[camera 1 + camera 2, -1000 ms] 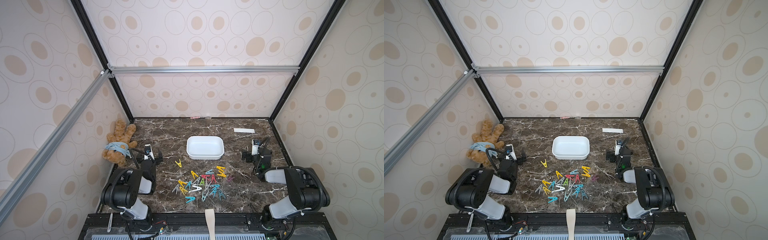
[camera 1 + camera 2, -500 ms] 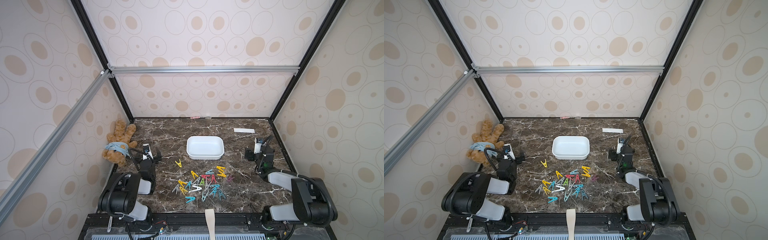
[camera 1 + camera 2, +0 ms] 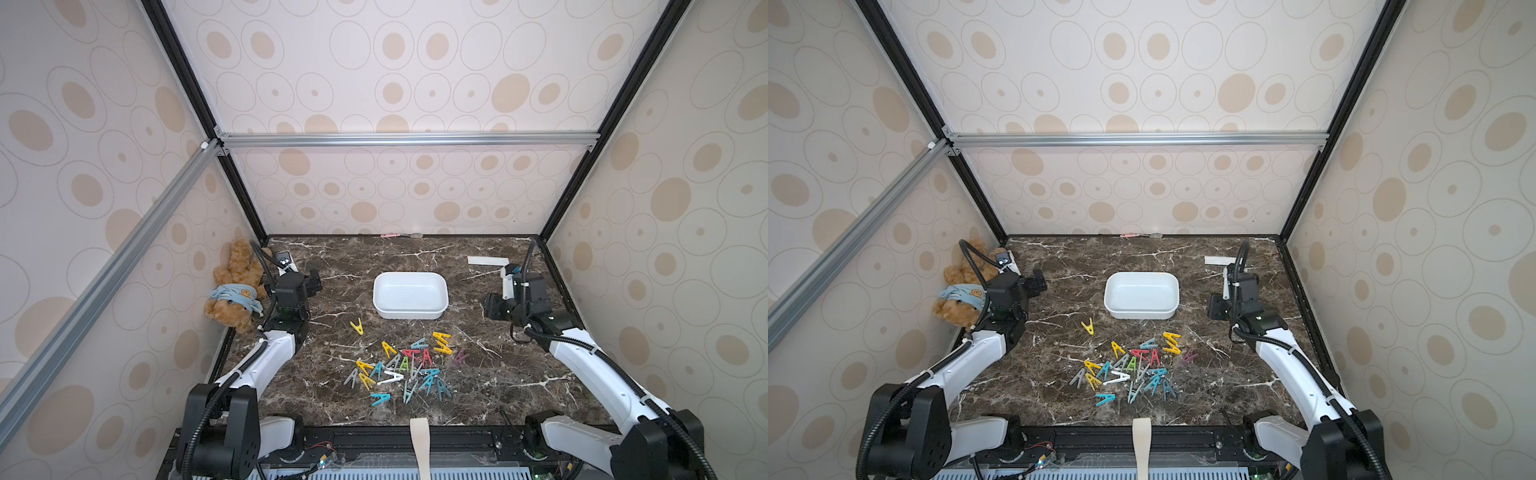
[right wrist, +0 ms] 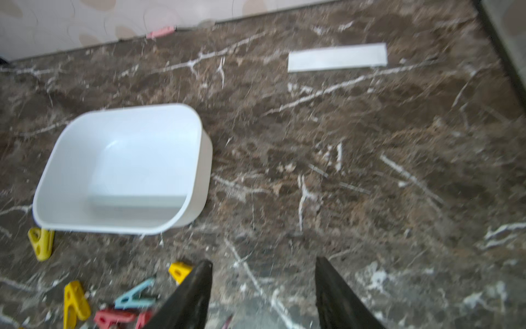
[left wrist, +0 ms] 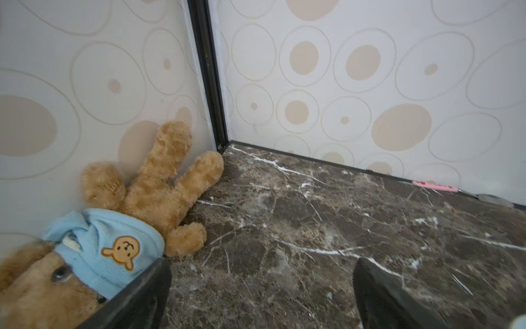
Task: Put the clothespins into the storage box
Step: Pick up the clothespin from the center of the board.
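**Right pincer** (image 4: 264, 262): jaws are seen partly apart, with nothing held between them. It is poised above bare counter (image 3: 498, 374), just beside the storage box (image 3: 409, 313) on that arm's side.

**Left pincer** (image 5: 263, 265): jaws are spread wide and nothing is held. It is aimed at the far corner, close to the teddy bear (image 3: 235, 297).

**Storage box:** set mid-counter, upright, with its opening facing up. No pins are seen inside. Its long axis runs side to side, parallel to the back wall.

**Clothespins** (image 3: 405, 368): heaped on the counter nearer the robot than the box, well apart from both pincers. They lie flat, several overlapping, and no common heading is shared. One yellow clothespin (image 3: 356, 326) lies alone between the heap and the box, its long axis roughly near-to-far.

**Hazards, as judged:**
- Two pins may be caught at once where they overlap.
- A flat pin may be skated across the smooth counter by a closing jaw.
- The light box may be nudged by the right arm.
- The bear may be snagged by the left arm.
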Controlling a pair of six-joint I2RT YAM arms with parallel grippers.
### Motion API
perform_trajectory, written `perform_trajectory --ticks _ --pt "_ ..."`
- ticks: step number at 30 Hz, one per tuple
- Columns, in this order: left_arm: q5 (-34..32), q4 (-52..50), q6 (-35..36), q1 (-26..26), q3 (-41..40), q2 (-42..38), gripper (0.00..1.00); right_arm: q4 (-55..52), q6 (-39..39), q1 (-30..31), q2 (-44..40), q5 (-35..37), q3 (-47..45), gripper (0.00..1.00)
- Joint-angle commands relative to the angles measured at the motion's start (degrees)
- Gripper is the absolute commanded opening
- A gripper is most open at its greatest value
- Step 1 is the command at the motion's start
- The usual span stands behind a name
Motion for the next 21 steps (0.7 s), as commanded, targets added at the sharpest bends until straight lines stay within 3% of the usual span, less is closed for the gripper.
perform_trajectory --ticks 1,5,10,15,21 --pt "4.8 -15.9 -6.6 -1.7 2.5 -1.1 0.99 -15.0 8.3 5.3 0.2 -1.2 0.0 0.59" --pt "7.6 -20.8 -8.6 -3.1 4.7 0.0 0.94 -13.5 14.2 8.4 3.0 -3.0 -1.7 0.59" --pt "13.8 -21.7 -8.9 -4.1 6.8 2.8 0.93 -8.8 16.1 9.0 11.5 -6.0 -0.1 0.57" --pt "15.1 -20.9 -9.2 -4.3 7.5 3.5 0.93 -6.2 17.2 9.1 19.7 -9.3 2.7 0.51" --pt "14.9 -19.7 -9.6 -4.3 6.5 2.4 0.94 -7.0 16.7 9.3 23.4 -7.4 4.5 0.43"
